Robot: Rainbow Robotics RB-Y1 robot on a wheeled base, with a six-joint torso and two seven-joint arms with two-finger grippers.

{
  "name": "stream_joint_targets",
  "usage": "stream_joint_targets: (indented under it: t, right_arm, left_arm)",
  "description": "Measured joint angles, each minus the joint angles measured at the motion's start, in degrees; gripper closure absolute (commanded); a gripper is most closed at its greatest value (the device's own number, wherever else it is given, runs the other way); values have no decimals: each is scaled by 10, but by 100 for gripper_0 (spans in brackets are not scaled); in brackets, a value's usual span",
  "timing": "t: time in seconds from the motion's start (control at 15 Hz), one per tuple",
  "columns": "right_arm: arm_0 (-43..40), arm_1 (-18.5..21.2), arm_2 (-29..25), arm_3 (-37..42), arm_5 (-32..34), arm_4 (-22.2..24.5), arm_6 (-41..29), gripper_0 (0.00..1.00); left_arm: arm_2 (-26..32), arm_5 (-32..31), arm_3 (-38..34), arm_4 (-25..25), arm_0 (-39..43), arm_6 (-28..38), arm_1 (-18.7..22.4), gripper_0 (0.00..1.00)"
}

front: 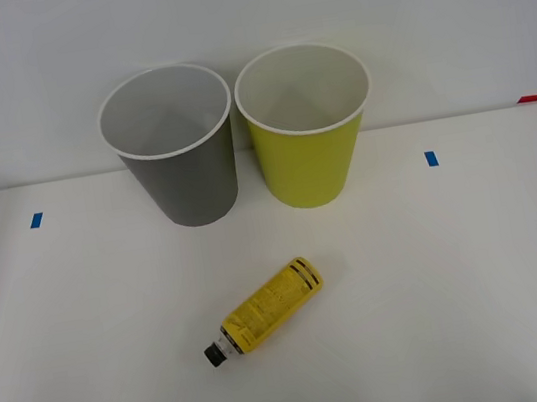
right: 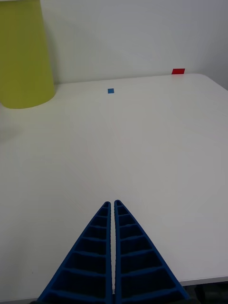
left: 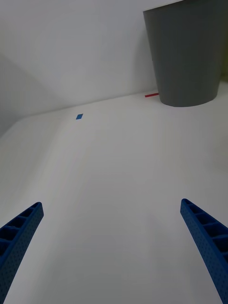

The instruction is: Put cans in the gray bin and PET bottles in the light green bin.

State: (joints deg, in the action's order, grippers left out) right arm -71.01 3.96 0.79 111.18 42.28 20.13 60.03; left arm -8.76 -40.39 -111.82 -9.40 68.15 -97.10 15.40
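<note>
white table (front: 480,260) holds the bottle (front: 267,310) lying in front of the green bin (front: 308,145) beside the gray bin (front: 177,159); left claw (left: 111,247) wide, right claw (right: 114,205) closed; the round bottle may roll if nudged.

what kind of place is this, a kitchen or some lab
Most likely a lab test bench, not a kitchen: a bare white table against a plain wall, tape markers on it, and just a gray bin, a green bin and one bottle laid out.
</note>
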Motion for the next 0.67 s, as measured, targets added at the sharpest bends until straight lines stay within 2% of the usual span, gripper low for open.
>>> stream_joint_targets:
  t: [0.13, 0.33, 0.47, 0.67]
  right_arm:
    - [0, 0, 0, 0, 0, 0, 0, 100]
    - [0, 0, 0, 0, 0, 0, 0, 100]
    - [0, 0, 0, 0, 0, 0, 0, 100]
    - [0, 0, 0, 0, 0, 0, 0, 100]
  left_arm:
    - [-5, -4, 24, -1, -24, 3, 1, 0]
    - [-4, 7, 12, -4, -30, 9, 9, 0]
    - [-2, 60, -27, -11, -31, 14, 22, 0]
    - [3, 167, -104, -23, -33, 23, 78, 0]
